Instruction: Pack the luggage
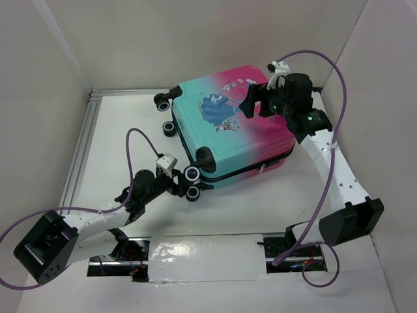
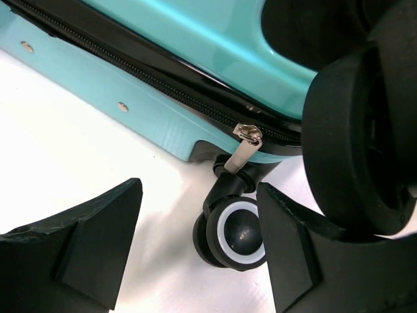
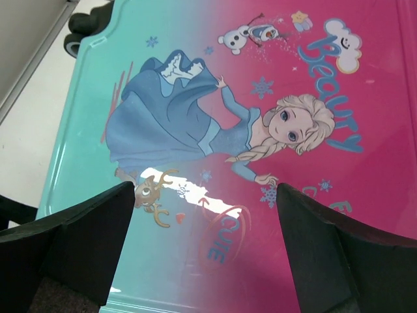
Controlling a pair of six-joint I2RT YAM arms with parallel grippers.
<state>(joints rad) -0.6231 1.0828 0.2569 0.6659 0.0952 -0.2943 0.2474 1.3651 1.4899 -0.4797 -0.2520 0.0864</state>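
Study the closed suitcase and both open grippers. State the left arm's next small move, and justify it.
Probably: ease the left gripper forward and slightly up until its open jaws straddle the zipper pull, then pinch it. The luggage lies closed, and the pull hangs just ahead of those jaws, above a wheel. The right gripper hovers open over the printed lid, holding nothing.

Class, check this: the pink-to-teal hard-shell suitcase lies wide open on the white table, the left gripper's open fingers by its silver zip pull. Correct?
No. The pink-to-teal hard-shell suitcase lies closed on the white table, shells together, as the top external view shows. The open left gripper is indeed by the silver zip pull.
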